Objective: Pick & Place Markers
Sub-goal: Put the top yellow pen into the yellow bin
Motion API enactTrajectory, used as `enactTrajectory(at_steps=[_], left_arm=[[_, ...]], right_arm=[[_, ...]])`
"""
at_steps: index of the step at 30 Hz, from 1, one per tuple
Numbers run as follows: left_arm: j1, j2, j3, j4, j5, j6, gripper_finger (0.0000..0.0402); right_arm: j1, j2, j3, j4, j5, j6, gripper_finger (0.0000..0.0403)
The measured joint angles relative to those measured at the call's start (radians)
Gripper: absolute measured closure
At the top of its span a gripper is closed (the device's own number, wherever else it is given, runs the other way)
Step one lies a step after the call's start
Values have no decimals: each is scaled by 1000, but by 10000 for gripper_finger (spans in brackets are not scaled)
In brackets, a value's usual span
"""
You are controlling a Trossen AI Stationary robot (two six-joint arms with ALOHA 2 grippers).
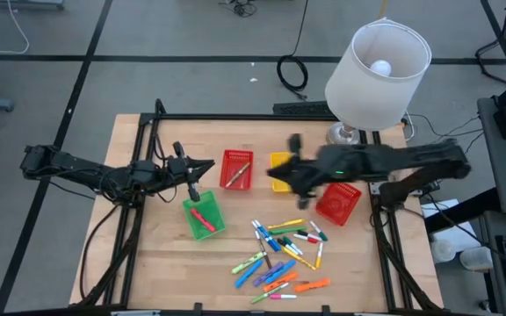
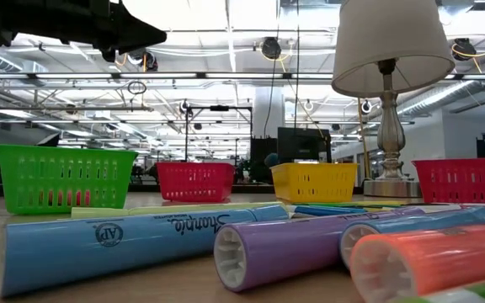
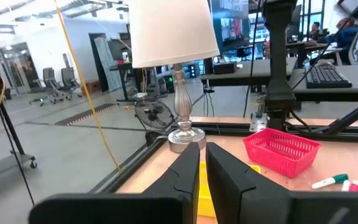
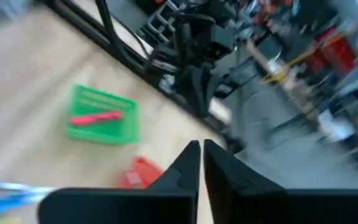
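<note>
The markers (image 1: 281, 256) are mostly lying in a loose scatter on the bench (image 1: 148, 272), on the near side of the yellow basket (image 1: 281, 167), with a few crossing and touching each other, so picking one clean out of the pile is going to be the fiddly part. One pink marker (image 1: 202, 217) is already sitting in the green basket (image 1: 204, 216), well off to the side of the yellow one, and something thin is showing in the red basket (image 1: 236, 169) right beside the yellow one, though I can't tell what it is. They're looking like light, stiff plastic tubes with smooth, glossy barrels, so I'm guessing they'll roll and squirt out of a sloppy pinch; I'd be taking one across the middle of the barrel, jaws square to its length, and going for a loner at the edge of the scatter, not one in the tangle. The right gripper (image 4: 200, 148) is hanging over the yellow basket with its jaws pressed together and nothing between them. The left gripper (image 3: 202, 163) is waiting over by the green basket, jaws nearly together and also carrying nothing. The lamp (image 1: 373, 66) is standing off to the right of the yellow basket, and a second red basket (image 1: 338, 202) is sitting beside it, nearer the marker pile.
</note>
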Motion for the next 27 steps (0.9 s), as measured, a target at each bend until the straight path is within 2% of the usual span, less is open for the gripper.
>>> enactTrajectory(at_steps=[4, 7, 9, 13, 17, 21, 24, 27], left_arm=[[0, 0, 0, -3, 0, -49, 364], [0, 0, 0, -3, 1, -81, 364], [0, 0, 0, -3, 1, -88, 364], [0, 0, 0, -3, 1, -76, 364], [0, 0, 0, -3, 1, -61, 364], [0, 0, 0, -3, 1, -61, 364], [0, 0, 0, -3, 0, -52, 364], [0, 0, 0, -1, 0, -35, 364]], right_arm=[[62, -83, -26, -210, 54, 309, 399], [100, -115, -122, -296, 124, 467, 401], [114, -124, -212, -292, 133, 528, 402], [118, -125, -410, -174, 128, 584, 402], [117, -115, -628, 101, 75, 588, 402], [110, -103, -796, 390, 76, 580, 401], [91, -72, -824, 425, 75, 615, 402], [81, -3, -766, 341, 64, 689, 402]])
